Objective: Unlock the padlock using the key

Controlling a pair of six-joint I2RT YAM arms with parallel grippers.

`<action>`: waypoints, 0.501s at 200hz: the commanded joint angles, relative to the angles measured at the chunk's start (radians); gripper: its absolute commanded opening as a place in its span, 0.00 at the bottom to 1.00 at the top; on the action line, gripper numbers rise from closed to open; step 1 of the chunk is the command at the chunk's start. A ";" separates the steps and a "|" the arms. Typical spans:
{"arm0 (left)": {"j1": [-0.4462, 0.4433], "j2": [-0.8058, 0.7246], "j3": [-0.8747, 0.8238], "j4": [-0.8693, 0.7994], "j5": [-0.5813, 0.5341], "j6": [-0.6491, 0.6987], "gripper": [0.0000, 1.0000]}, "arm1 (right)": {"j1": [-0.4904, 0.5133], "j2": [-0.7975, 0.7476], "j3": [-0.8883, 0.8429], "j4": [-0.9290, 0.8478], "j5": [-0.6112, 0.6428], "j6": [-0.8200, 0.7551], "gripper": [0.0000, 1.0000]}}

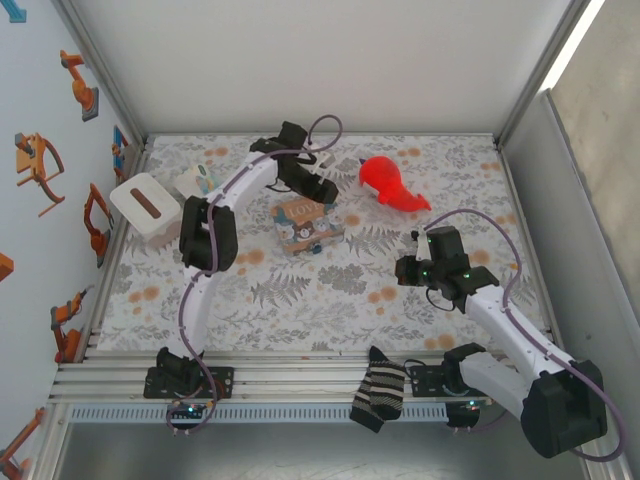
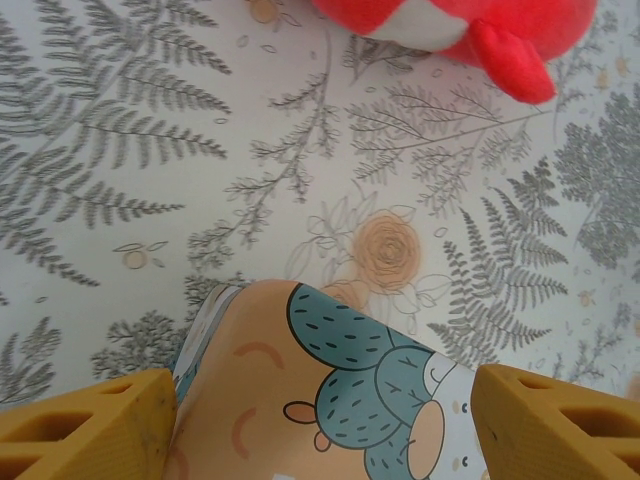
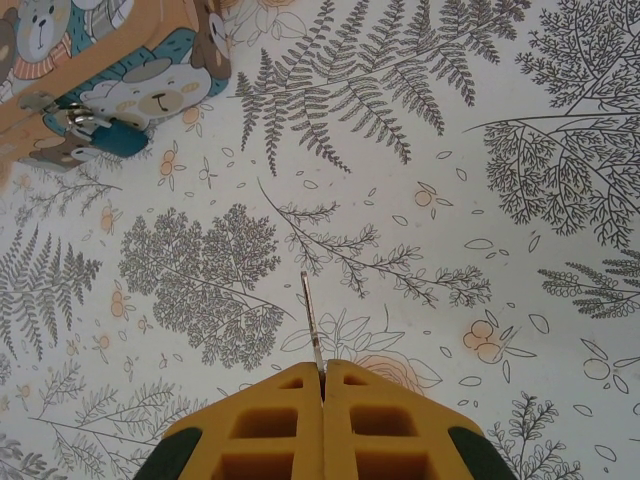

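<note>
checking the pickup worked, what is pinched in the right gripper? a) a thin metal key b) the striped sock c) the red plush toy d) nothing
a, the right gripper is shut and the thin metal key sticks out from between its fingers.

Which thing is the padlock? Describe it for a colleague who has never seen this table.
Start at the bear-printed tin in the middle of the fern-patterned table, left of the red plush toy. On the tin's near wall, at its metal latch, sits the padlock. It is tiny and teal-blue, unlike the tan tin behind it.
</note>
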 commanded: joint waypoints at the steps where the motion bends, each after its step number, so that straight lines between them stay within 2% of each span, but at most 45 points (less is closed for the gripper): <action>1: -0.011 -0.004 0.031 -0.042 0.062 0.050 0.77 | -0.005 -0.012 0.022 0.008 0.003 0.004 0.00; 33: -0.015 -0.009 0.040 -0.072 0.119 0.084 0.77 | -0.006 -0.009 0.026 0.021 -0.001 0.010 0.00; 100: -0.076 0.025 0.062 -0.179 0.117 0.172 0.77 | -0.006 -0.032 0.025 0.009 0.000 0.013 0.00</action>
